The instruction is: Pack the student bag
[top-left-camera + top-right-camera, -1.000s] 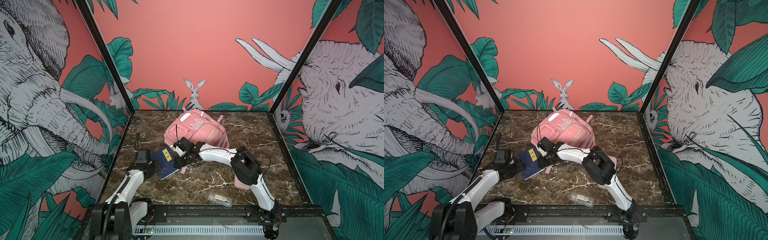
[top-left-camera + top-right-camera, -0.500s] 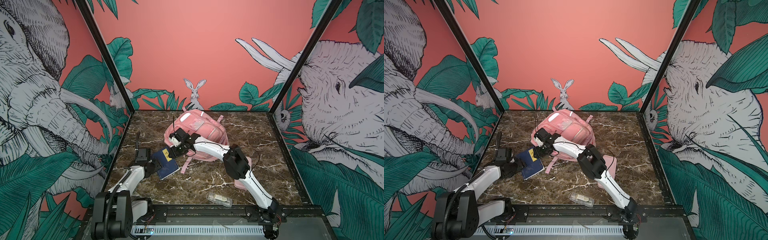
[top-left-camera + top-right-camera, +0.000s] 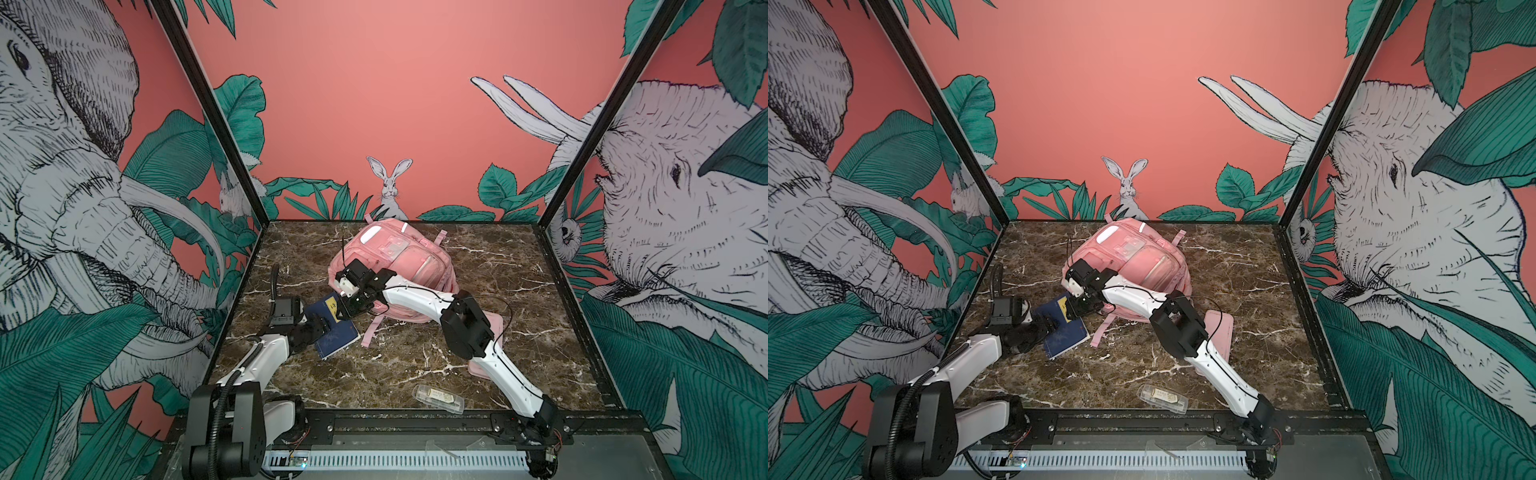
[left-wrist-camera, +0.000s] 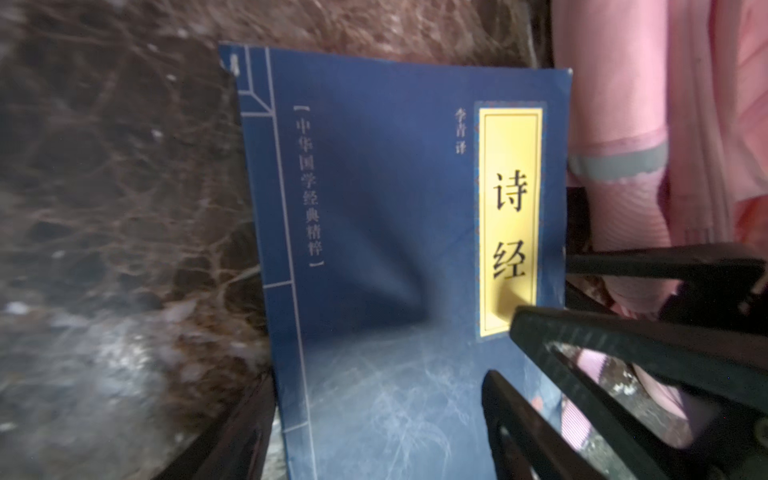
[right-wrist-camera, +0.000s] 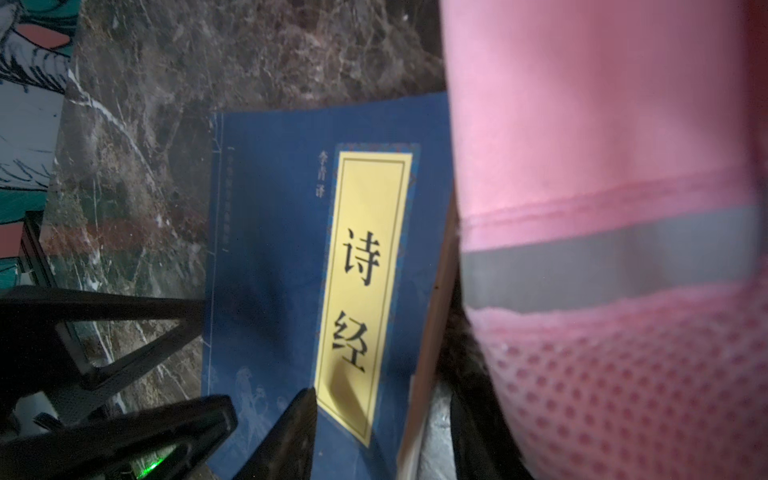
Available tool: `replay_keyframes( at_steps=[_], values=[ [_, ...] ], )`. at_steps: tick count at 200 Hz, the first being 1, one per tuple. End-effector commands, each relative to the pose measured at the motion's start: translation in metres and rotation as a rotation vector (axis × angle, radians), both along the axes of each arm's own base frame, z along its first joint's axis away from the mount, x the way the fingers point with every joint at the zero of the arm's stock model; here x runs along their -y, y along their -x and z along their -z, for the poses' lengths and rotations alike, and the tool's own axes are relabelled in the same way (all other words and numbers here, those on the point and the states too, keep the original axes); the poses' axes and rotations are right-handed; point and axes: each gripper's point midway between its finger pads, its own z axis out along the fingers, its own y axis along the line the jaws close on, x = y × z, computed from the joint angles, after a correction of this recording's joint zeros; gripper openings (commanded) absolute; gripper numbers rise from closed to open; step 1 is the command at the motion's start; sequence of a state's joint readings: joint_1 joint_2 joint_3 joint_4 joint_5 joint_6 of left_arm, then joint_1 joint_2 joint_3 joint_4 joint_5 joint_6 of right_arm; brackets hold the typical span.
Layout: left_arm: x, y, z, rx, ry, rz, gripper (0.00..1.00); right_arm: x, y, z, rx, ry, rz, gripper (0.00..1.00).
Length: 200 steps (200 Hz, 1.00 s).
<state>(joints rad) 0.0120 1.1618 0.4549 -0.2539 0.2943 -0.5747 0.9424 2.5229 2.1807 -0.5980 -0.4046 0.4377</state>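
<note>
The student bag [image 3: 409, 259] [image 3: 1142, 259], pink with silver strips, lies at the back middle in both top views. A blue book [image 3: 336, 336] [image 3: 1065, 334] with a yellow label leans against its front left corner. My right gripper [image 3: 351, 305] [image 3: 1077, 309] [image 5: 374, 399] is partly open around the book's edge beside the bag [image 5: 602, 166], one finger on the cover and one beneath. My left gripper [image 3: 322, 328] [image 3: 1052, 326] [image 4: 378, 382] stands open around the book's [image 4: 374, 208] near end, its fingers wide apart.
A flat pink pencil case [image 3: 496, 328] [image 3: 1221, 328] lies partly under my right arm. A clear plastic box [image 3: 438, 399] [image 3: 1163, 398] sits near the front edge. A loose pink strap [image 3: 372, 332] trails from the bag beside the book. Walls enclose three sides.
My left gripper's jaws have spread wider around the book. My right gripper has shifted slightly left and back at the bag's corner, and its jaws have narrowed around the book's edge.
</note>
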Motion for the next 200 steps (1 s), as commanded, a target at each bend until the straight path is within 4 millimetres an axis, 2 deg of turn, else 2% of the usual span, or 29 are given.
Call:
replay_keyframes(
  at_steps=[1,69,127,200],
  values=[
    [0.016,0.013,0.006,-0.017,0.075,0.063,0.78,0.01,0.012,0.016,-0.028,0.048,-0.006,0.48],
    [0.025,0.006,-0.016,0.092,0.119,0.108,0.77,0.017,0.016,0.019,-0.025,0.058,-0.013,0.44],
    [0.035,0.002,-0.027,0.171,0.176,0.135,0.75,0.021,0.018,0.019,-0.018,0.069,-0.022,0.44],
    [0.044,-0.001,-0.036,0.246,0.219,0.174,0.65,0.024,0.02,0.019,-0.021,0.07,-0.021,0.43]
  ],
)
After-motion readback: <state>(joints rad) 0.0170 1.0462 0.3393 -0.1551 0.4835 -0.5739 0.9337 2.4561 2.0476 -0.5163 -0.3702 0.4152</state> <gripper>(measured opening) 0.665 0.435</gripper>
